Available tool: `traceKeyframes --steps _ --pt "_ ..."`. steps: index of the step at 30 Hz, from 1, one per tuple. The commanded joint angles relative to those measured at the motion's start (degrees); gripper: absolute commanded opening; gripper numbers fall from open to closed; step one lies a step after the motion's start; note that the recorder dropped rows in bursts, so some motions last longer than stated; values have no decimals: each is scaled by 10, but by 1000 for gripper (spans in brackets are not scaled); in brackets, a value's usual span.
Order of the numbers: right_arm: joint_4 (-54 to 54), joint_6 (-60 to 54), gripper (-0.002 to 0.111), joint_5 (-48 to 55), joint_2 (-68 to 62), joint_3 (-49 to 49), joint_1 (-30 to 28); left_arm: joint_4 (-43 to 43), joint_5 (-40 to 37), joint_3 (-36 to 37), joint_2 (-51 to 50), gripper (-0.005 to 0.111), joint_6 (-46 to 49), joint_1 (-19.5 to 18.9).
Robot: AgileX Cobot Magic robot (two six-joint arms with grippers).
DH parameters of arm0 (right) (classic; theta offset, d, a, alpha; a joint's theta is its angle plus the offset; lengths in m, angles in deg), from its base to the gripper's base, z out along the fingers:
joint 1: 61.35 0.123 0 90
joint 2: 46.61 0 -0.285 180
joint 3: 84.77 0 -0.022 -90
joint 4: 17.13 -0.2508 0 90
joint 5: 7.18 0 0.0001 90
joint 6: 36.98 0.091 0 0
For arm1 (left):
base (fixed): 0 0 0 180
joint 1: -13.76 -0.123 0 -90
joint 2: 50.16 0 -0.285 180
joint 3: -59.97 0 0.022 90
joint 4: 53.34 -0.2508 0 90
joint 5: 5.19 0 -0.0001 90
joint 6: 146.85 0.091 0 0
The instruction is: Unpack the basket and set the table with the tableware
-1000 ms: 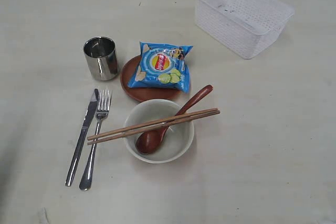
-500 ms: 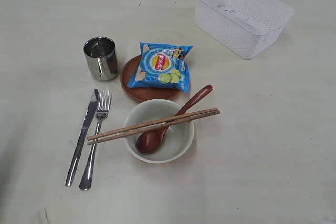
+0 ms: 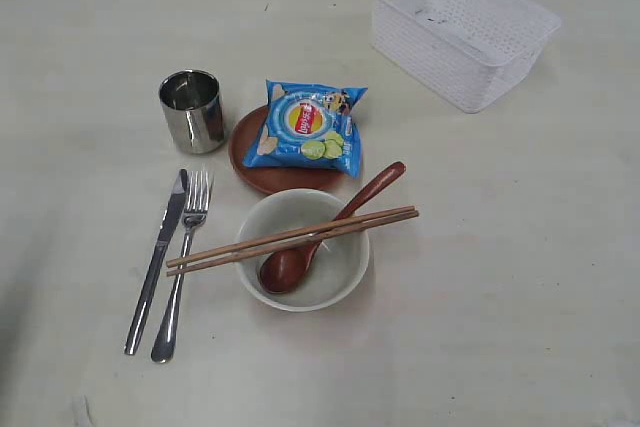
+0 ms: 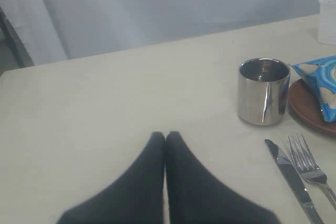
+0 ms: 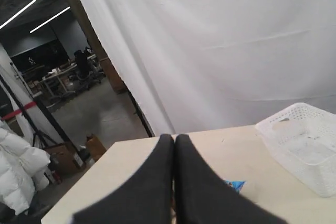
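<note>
Seven pieces of tableware lie out on the table (image 3: 520,277), left of centre in the exterior view. The off-white bowl (image 3: 345,282) sits low centre. A reddish-brown wooden spoon (image 3: 287,269) rests in it, handle over the upper-right rim. Wooden chopsticks (image 3: 290,239) lie across the rim, their left ends reaching the fork (image 3: 180,272). The knife (image 3: 155,262) lies just beside the fork, parallel.

The round brown plate (image 3: 290,179) is just above the bowl, with a blue chip bag (image 3: 307,125) on it. The steel cup (image 3: 192,112) stands upright left of the plate, apart from it. The white mesh basket (image 3: 425,59) is at upper right near the far table edge, well apart from the setting.

Open tabletop runs wide along the right side, the bottom and the upper left.

Left gripper (image 4: 166,137): fingers pressed together, gripping nothing, over bare table well apart from the cup. Right gripper (image 5: 174,139): fingers tight together, empty, with the basket beyond it.
</note>
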Motion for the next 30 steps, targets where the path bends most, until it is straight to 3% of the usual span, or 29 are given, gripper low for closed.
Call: traceKeyframes --steps 1,12,30 --pt "-3 1 0 -153 0 69 -8 0 -2 2 4 0 -3 1" --pt "35 -66 0 -501 0 235 -8 0 -2 2 4 0 -3 1" --pt "36 -88 0 -504 0 384 -8 0 -2 2 4 0 -3 1"
